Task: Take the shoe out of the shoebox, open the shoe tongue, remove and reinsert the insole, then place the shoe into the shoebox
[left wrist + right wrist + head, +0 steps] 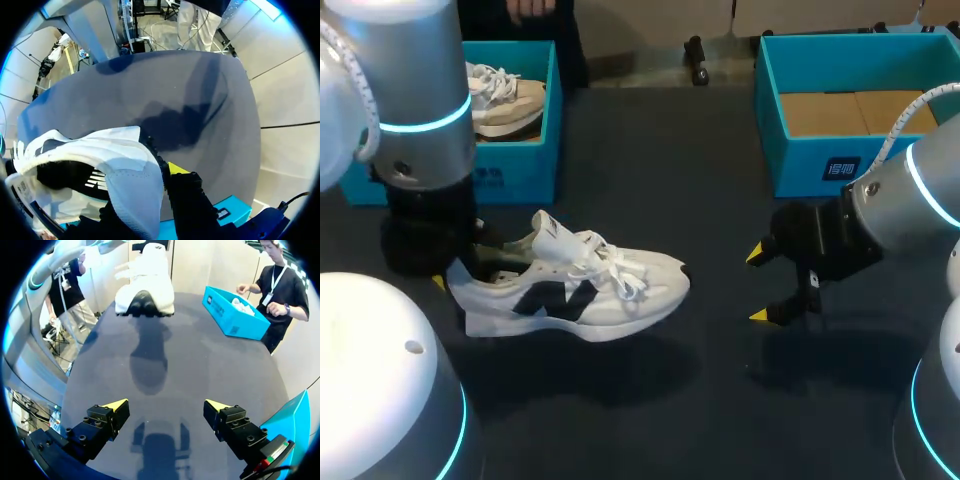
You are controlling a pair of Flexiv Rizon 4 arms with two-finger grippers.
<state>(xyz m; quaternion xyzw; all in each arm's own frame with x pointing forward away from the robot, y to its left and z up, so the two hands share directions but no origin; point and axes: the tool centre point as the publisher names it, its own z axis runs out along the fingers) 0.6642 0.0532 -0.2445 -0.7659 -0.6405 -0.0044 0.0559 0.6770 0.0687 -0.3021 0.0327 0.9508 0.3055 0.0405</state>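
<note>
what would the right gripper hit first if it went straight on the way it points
Most likely the bare table top, below and ahead of the right gripper with its jaws open; nothing shows between them, though height is hard to judge.

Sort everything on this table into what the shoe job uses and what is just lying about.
For the job:
- white shoe, gripped at the heel by the left gripper
- right gripper, fingers open, holding nothing
- empty blue box, probably its shoebox

Lying about:
- other blue box
- beige shoe inside it
</note>
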